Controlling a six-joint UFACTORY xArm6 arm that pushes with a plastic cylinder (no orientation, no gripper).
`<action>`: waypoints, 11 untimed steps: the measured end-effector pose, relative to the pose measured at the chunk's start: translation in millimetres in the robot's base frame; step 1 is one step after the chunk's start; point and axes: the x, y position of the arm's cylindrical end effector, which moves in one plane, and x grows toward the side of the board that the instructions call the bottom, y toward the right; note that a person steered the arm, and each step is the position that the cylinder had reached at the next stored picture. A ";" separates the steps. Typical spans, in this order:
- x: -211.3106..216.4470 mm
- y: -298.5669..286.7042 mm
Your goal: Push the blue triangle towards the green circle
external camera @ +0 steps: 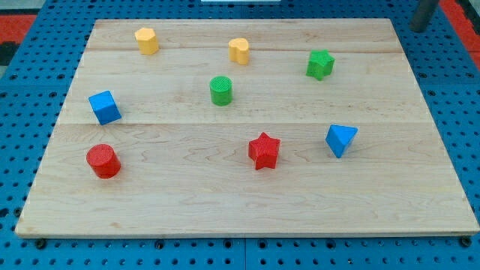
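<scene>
The blue triangle (340, 139) lies at the view's right on the wooden board (247, 210). The green circle (221, 90) stands near the board's middle, up and to the left of the triangle. The red star (264, 151) sits just left of the triangle, below the circle. My tip (418, 28) shows at the view's top right corner, just off the board's far right corner, far above the blue triangle and touching no block.
A yellow block (147, 40) and a second yellow block (239, 50) stand near the top edge. A green star-like block (320, 64) is at the upper right. A blue cube (104, 107) and a red cylinder (103, 160) are at the left.
</scene>
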 end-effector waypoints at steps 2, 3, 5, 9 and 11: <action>39.2 -18.3; 110.0 -35.6; 154.8 -66.4; 198.4 -96.8; 227.6 -252.1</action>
